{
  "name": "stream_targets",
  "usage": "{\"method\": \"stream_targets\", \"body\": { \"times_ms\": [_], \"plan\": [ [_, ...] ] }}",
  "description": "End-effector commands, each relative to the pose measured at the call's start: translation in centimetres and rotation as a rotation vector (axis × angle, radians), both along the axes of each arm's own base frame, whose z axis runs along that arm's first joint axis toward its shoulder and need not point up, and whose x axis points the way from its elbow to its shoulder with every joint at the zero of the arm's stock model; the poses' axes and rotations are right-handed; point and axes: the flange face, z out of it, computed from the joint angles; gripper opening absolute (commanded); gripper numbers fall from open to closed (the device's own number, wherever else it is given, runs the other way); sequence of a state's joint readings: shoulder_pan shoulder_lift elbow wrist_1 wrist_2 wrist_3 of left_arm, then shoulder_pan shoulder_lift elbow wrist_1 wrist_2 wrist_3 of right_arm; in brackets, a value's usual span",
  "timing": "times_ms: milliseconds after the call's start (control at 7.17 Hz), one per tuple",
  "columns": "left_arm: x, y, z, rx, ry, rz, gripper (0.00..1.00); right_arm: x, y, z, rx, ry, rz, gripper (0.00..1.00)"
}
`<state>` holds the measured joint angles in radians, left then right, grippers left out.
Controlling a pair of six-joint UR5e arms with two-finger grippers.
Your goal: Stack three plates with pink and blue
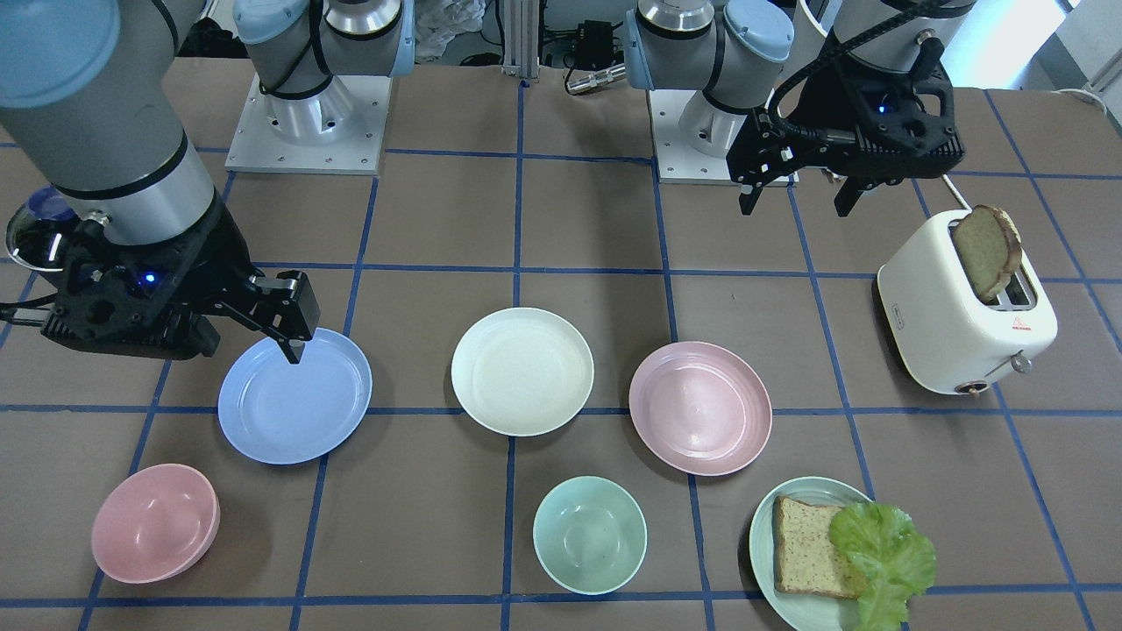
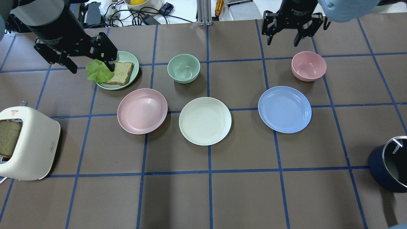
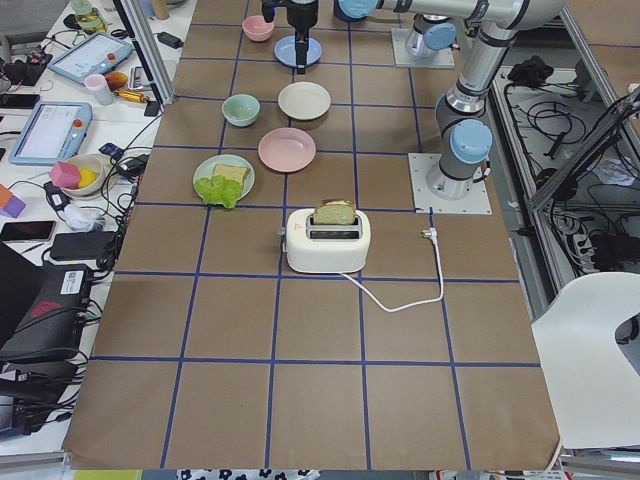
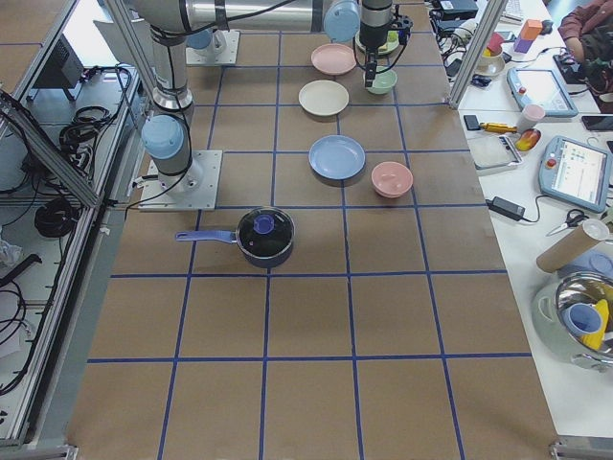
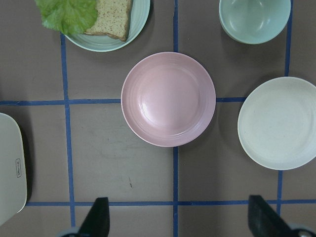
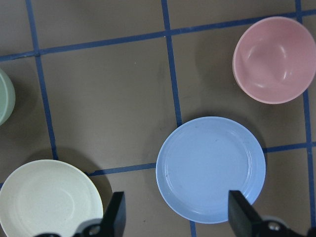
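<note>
Three plates lie in a row on the brown table: pale pink (image 2: 142, 111), cream-white (image 2: 205, 121) and light blue (image 2: 284, 109), each apart from the others. My left gripper (image 2: 92, 66) is open and empty, high above the pink plate (image 5: 168, 98), which lies ahead of its fingers in the left wrist view. My right gripper (image 2: 283, 41) is open and empty, high above the blue plate (image 6: 211, 169), whose near edge lies between its fingers in the right wrist view. The front-facing view shows the blue plate (image 1: 294, 396), the cream plate (image 1: 522, 372) and the pink plate (image 1: 700, 408).
A mint plate (image 2: 128, 55) with bread and lettuce, a mint bowl (image 2: 183, 68) and a pink bowl (image 2: 308, 65) stand beyond the row. A white toaster (image 2: 28, 146) with bread is on my left. A dark pot (image 2: 389, 163) is on my right.
</note>
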<state>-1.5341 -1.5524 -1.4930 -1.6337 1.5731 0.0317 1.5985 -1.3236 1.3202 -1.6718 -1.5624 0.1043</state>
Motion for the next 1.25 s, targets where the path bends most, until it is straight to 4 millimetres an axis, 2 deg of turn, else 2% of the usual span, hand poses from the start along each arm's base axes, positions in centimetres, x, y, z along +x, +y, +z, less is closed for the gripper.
{"method": "stream_targets", "body": {
  "times_ms": [0,139,279,697,1115],
  "plan": [
    [0.0,0.0,0.0,-0.001,0.001,0.001,1.00,0.1,0.4,2.0,-0.009,-0.005,0.019,0.85],
    [0.0,0.1,0.1,-0.002,-0.004,0.001,1.00,0.1,1.3,3.6,-0.036,-0.013,0.023,0.96],
    [0.0,0.2,0.3,-0.005,-0.004,0.001,1.00,0.1,1.9,4.2,-0.045,-0.014,0.048,1.00],
    [0.1,0.3,0.2,0.000,-0.004,0.003,1.00,-0.1,4.4,6.2,-0.022,0.000,0.055,1.00],
    [0.3,0.3,0.2,0.003,-0.004,0.006,1.00,0.1,4.9,5.3,0.002,-0.002,0.062,1.00]
  ]
}}
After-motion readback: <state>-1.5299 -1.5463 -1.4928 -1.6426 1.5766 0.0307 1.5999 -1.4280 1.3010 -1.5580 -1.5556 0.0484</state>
